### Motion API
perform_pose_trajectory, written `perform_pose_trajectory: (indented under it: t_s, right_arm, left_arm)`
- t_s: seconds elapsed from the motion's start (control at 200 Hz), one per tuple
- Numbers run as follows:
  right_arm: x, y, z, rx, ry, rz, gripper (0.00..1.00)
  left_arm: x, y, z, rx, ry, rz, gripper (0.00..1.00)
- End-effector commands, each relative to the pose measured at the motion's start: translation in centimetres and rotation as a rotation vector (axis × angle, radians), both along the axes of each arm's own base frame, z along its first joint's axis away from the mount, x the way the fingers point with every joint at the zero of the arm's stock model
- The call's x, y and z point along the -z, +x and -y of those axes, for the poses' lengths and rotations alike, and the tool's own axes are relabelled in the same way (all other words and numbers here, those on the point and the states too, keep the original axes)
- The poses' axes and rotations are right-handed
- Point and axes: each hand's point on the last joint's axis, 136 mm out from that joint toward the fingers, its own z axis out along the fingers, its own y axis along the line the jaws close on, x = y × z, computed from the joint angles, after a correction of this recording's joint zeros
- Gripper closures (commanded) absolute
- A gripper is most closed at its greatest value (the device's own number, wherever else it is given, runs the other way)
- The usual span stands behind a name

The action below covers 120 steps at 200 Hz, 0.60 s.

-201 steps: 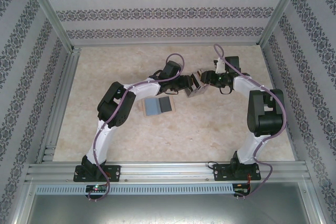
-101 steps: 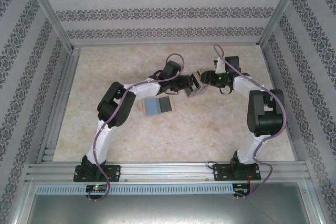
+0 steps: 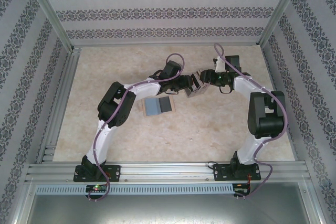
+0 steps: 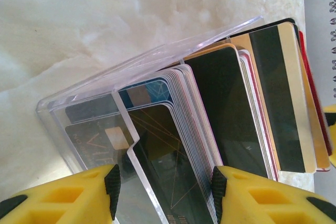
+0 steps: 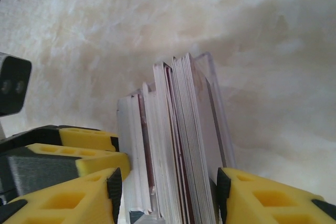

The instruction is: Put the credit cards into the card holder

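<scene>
The card holder (image 3: 196, 88) is near the middle of the table (image 3: 122, 134), a little toward its far edge, with both arms meeting over it. Whether it touches the tabletop I cannot tell.

In the left wrist view the holder (image 4: 157, 59) is a clear plastic case tilted on its side. A thick stack of cards (image 4: 210, 103) stands in it on edge, fanned slightly. The left gripper (image 4: 164, 184) has its jaws about halfway apart and closed on the holder. One yellow pad lies against the clear front wall and the other against the cards behind it. Taller cards, one with a dark stripe and a red one, stand past that pad. A yellow finger (image 4: 332, 135) of the right gripper is just beside them.

In the right wrist view the right gripper (image 5: 168, 182) also has its jaws about halfway apart. The stack, seen edge on, and the clear walls fill the gap between them and touch both pads.

A few loose cards (image 3: 157, 106) lie flat on the table, just toward the left edge from the holder and apart from it.
</scene>
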Motion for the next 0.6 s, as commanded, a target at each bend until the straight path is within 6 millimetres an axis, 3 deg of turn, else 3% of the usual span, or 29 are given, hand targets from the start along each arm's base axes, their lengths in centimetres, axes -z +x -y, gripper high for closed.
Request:
perform_pose_trajectory:
  t_s: [0.0, 0.33, 0.595]
  right_arm:
    - [-1.93, -0.32, -1.13, -0.042, 0.034, 0.044, 0.47]
    - [-1.93, -0.31, -0.94, -0.034, 0.031, 0.044, 0.47]
    - [-1.96, -0.33, -0.48, -0.019, 0.032, 0.045, 0.53]
  left_arm:
    - [0.09, -0.27, 1.20, 0.018, -0.019, -0.009, 0.48]
    - [-0.06, -0.26, 1.19, 0.019, -0.019, -0.007, 0.48]
    - [0.02, -0.31, 1.17, 0.019, -0.018, -0.009, 0.48]
